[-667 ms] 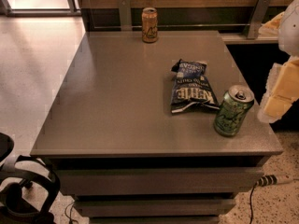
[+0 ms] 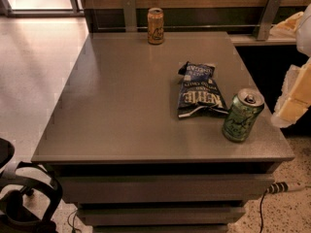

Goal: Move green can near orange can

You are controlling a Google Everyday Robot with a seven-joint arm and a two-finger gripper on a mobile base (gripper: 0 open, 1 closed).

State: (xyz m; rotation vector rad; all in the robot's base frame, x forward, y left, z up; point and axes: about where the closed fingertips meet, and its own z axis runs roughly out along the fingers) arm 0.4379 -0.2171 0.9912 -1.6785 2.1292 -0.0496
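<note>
Green can (image 2: pixel 242 114): upright at lower right of the tabletop (image 2: pixel 121 96), close to the near and right-hand edges, silver top and pull tab showing. Nothing grips it; it stands free.

Gripper (image 2: pixel 294 101): pale shape at the right edge of the frame, just beside the green can on its right, not touching. How wide it is set, cannot tell. It has hold of nothing that shows.

Orange can (image 2: pixel 155 25): upright at the far edge, upper middle of the frame, well apart from the green can.

Chip bag (image 2: pixel 199 91): blue, crumpled, lying flat just left of the green can, across the straight line between the two cans.

Step in hand, as judged: the approach to the grasp. To do it well:
- come in level from the right, at mid-body, square to the can; close on the wall, not the rim
- lift straight up before travelling, high enough that the base clears the bag, or swing round it
- set down beside the orange can with a small gap; a nudge there could tip it against the back rail

Containers: whether either can is opened, cannot tell, so keep the green one upright throughout. Bag contents not visible. Drawers (image 2: pixel 165 188) under the tabletop are shut, contents hidden.
</note>
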